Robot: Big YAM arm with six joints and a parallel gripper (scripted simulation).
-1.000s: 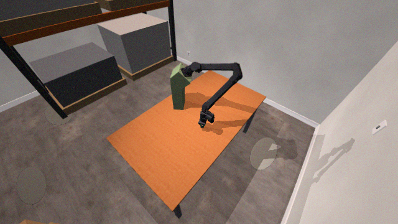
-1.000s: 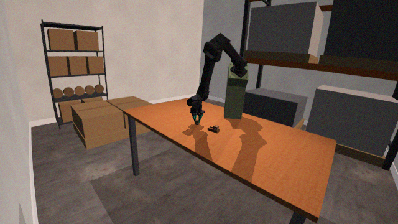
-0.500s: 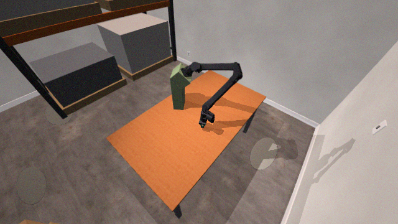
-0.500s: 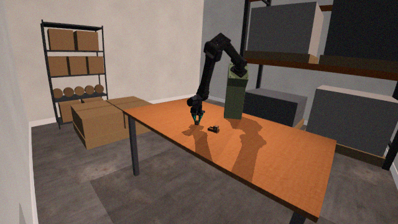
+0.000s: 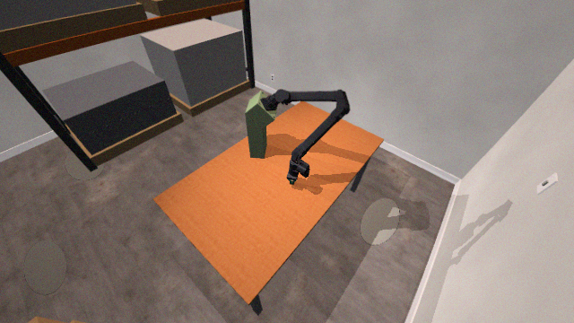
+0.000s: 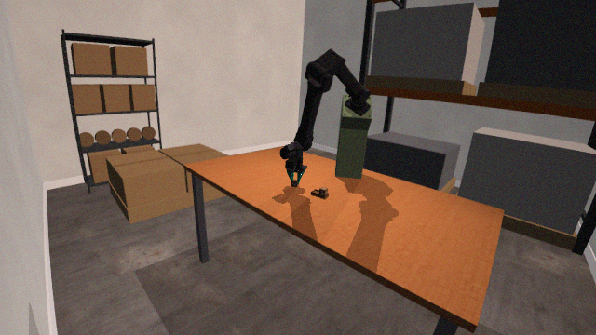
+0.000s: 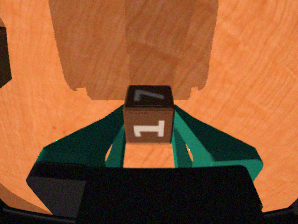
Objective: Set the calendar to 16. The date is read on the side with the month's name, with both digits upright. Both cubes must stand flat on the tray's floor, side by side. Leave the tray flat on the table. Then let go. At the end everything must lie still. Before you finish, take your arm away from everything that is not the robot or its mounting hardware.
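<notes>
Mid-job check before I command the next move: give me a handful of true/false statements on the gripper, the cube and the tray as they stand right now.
1. The gripper is shut on a cube. True.
2. The cube face toward the wrist camera shows a 6. False: it shows a 1, and the dark side face shows a 7.
3. The held cube stands in the tray. False: it is in the fingers, beside the tray and apart from it.
4. The gripper points down at the orange table. True.
5. The arm is mounted on the tall green pedestal. True.
</notes>
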